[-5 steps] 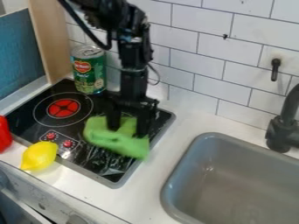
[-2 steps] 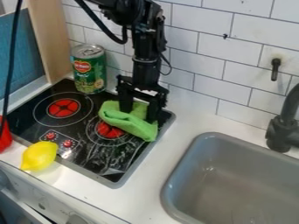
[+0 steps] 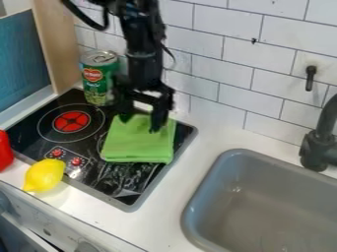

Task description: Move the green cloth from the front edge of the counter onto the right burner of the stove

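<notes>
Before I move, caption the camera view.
Open gripper at the green cloth on the toy stovetop, lemon and can nearby.

the cloth (image 3: 139, 145) is a plain light green, under the black gripper (image 3: 139, 124). the stove top (image 3: 115, 179) is glossy black with whitish streaks, thin pale rings, a grey border, a red burner disc (image 3: 71, 121) crossed by dark lines, and red knobs (image 3: 66, 157). the lemon (image 3: 45, 175) is bright yellow, the can (image 3: 97, 88) green with red on its label and a silvery lid. white wall tiles (image 3: 227, 54) have dark joints; the worktop (image 3: 164, 209) is white, the sink (image 3: 263, 197) grey, the tap (image 3: 319, 142) black.
</notes>
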